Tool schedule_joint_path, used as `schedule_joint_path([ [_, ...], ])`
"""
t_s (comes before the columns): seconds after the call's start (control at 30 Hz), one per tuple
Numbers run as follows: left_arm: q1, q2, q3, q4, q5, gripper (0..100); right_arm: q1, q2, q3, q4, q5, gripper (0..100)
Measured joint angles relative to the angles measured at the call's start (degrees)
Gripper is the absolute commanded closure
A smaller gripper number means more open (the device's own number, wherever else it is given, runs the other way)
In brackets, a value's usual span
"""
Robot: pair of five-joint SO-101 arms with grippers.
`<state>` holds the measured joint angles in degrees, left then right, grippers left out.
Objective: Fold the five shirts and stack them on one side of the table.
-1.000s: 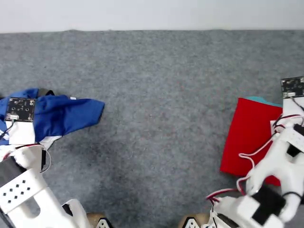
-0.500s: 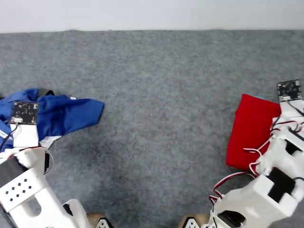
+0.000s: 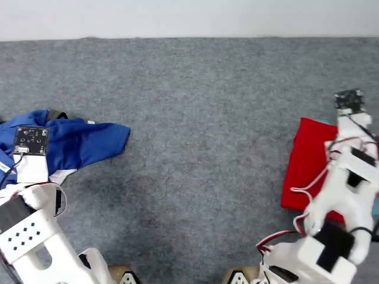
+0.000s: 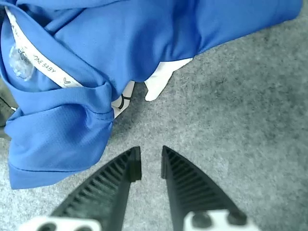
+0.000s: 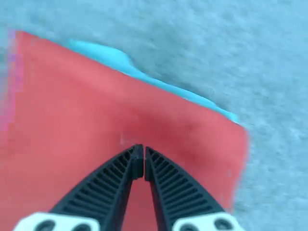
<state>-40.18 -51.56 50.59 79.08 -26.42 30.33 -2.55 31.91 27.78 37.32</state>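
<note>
At the left, my left gripper [image 4: 150,163] hovers over the grey table [image 3: 195,118] just beside the crumpled blue shirt [image 4: 96,57], fingers a little apart and holding nothing. At the right, my right gripper [image 5: 143,163], fingers pressed together, is low over the folded red shirt [image 5: 72,120], which lies on a turquoise shirt [image 5: 110,55]. I judge that dragging those closed tips could rumple the stack
</note>
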Motion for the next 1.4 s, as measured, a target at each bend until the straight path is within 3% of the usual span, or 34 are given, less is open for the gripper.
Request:
schedule_joint_path([
  [0.2,0.0,0.0,0.0,0.0,0.0,92,-4.57,5.19,0.0,-3.69,-2.2,99.0],
  [0.33,0.0,0.0,0.0,0.0,0.0,92,-4.48,15.47,-4.92,-11.96,-2.29,99.0],
  [0.5,0.0,0.0,0.0,0.0,0.18,92,-4.57,21.98,-12.13,-14.42,-2.29,99.0],
  [0.63,0.0,0.0,0.0,0.0,0.18,92,-4.57,21.01,-13.54,-12.48,-2.29,99.0],
  [0.8,0.0,0.0,0.0,0.0,0.35,92,-4.48,14.24,-13.54,-2.11,-2.29,99.0],
  [1.0,0.0,0.0,0.0,0.0,0.35,92,1.14,9.41,-13.63,2.2,-2.29,99.0],
  [1.1,0.0,0.0,0.0,0.0,0.35,92,4.92,10.9,-13.63,-1.49,-1.76,99.0],
  [1.27,0.0,0.0,0.0,0.0,0.35,92,9.14,20.84,-13.63,-12.84,6.15,99.0],
  [1.4,0.0,0.0,0.0,-0.09,0.35,92,10.29,23.12,-13.63,-17.14,6.86,99.0],
])
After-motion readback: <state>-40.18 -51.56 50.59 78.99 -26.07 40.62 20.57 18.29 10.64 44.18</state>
